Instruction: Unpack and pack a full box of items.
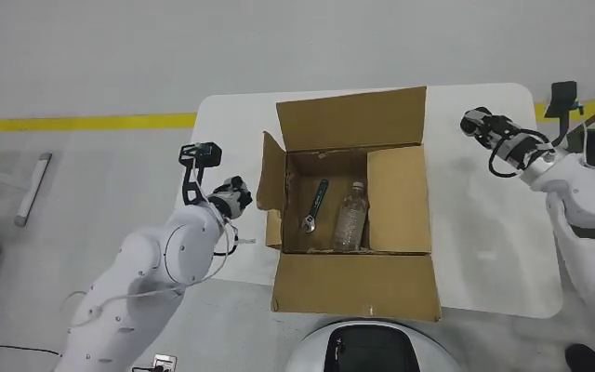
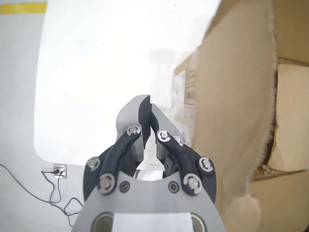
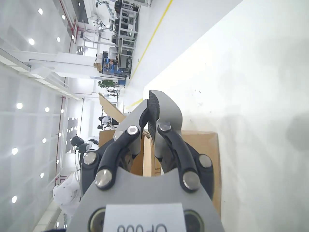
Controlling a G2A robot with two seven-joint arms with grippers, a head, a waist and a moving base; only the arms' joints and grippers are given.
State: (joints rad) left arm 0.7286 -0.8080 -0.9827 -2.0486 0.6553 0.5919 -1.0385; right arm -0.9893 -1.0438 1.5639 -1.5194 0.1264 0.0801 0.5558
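Box (image 1: 356, 284) open on table (image 1: 483, 232), wrench (image 1: 315, 206) and bottle (image 1: 350, 216) inside, left pincer (image 2: 148, 103) and right pincer (image 3: 149, 98) closed empty.

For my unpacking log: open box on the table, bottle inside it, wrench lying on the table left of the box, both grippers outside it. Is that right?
Not quite. The wrench is not on the table: the top view shows it inside the open box, beside the bottle. The rest holds: the left gripper and right gripper are outside the box.
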